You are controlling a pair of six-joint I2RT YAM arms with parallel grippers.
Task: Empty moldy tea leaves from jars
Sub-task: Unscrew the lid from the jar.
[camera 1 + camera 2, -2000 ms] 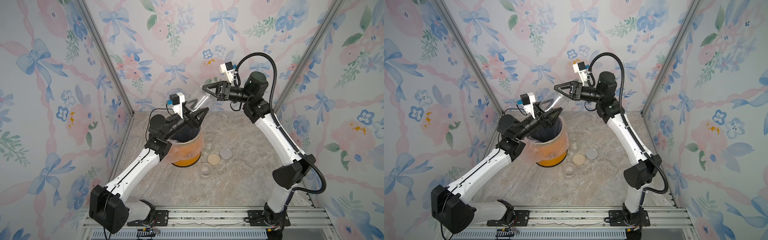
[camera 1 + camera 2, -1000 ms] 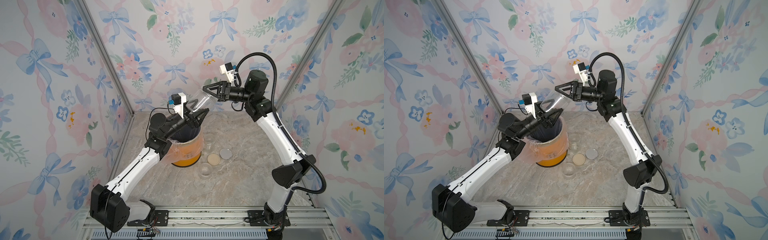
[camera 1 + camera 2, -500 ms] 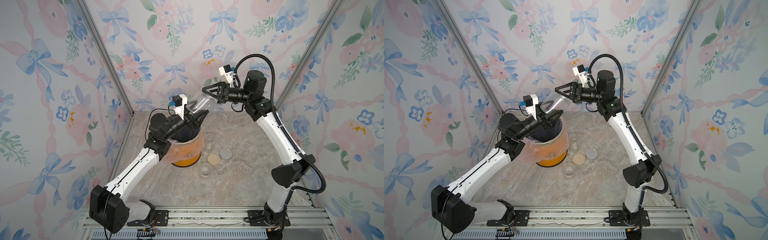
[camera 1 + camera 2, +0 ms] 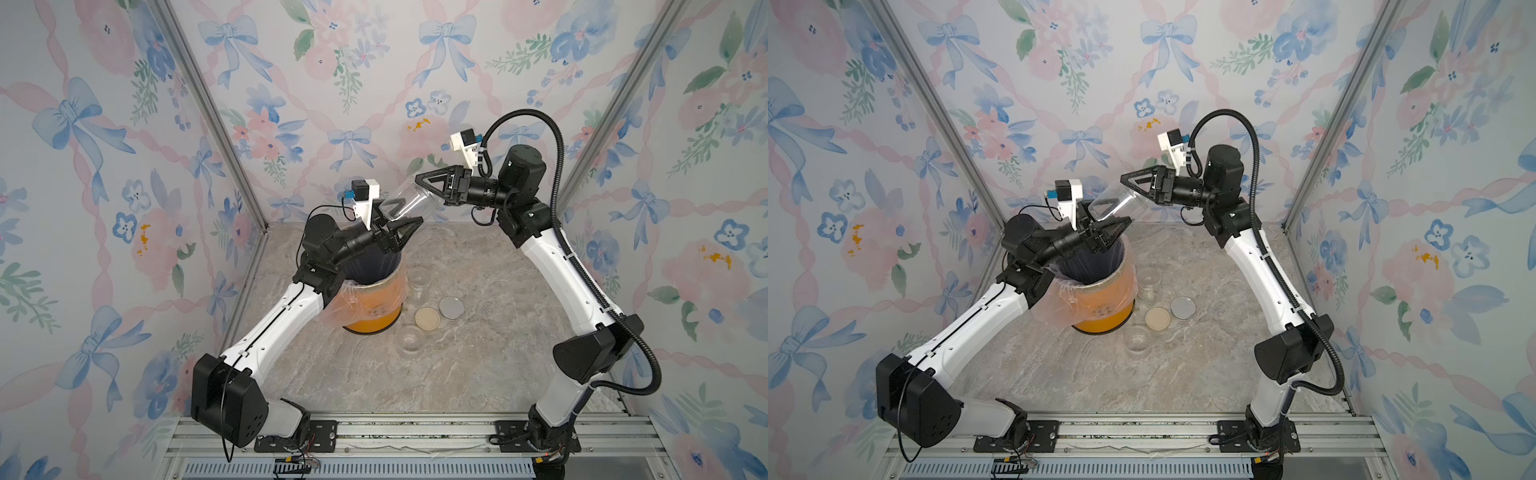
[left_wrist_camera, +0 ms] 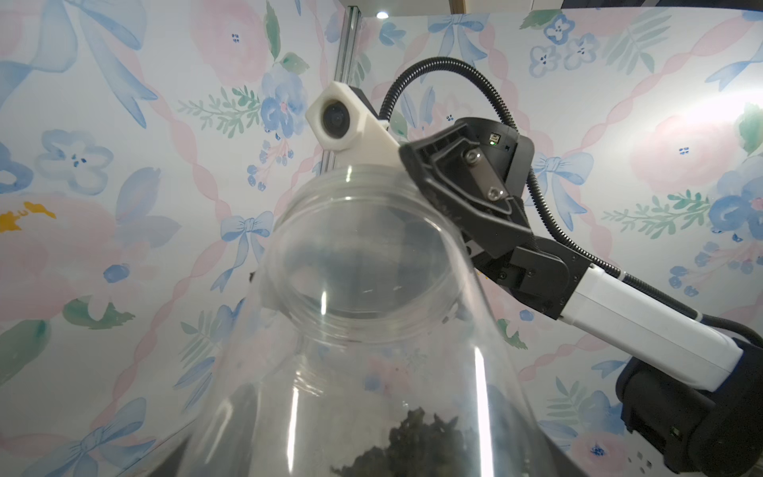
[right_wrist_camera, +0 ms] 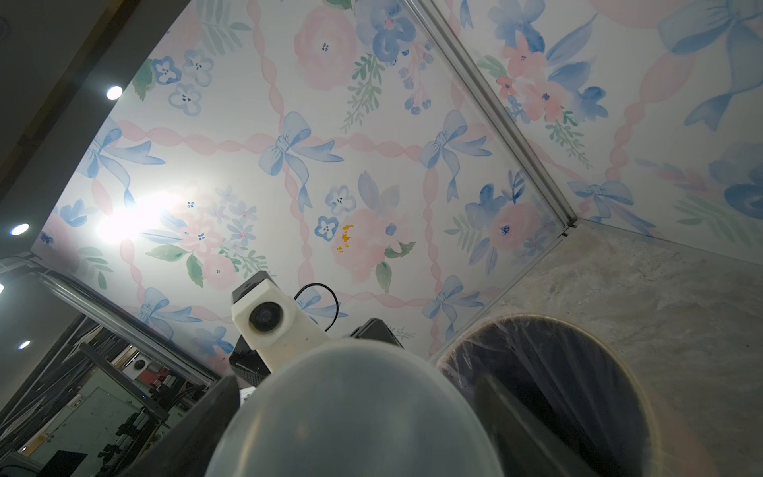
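Loose, crumbly tea leaves [image 5: 413,446] sit near base of tilted jar [image 4: 409,203], mouth up over orange bin [image 4: 374,307]. Jar light, rigid, slick; best held near base. Mouth end clenched in jaws of right gripper [image 4: 424,187]. Base end straddled by jaws of left gripper [image 4: 397,222]; clamped or not, cannot tell.

Left arm [image 4: 282,320]: slopes up from its base, wrist bent forward.
Left gripper [image 4: 405,214]: fingers flank the lower end of the jar [image 4: 415,199], just below the right fingertips; grip unclear.
Right arm [image 4: 573,274]: raised high, wrist turned inward.
Right gripper [image 4: 422,187]: clamped on the jar's upper end.
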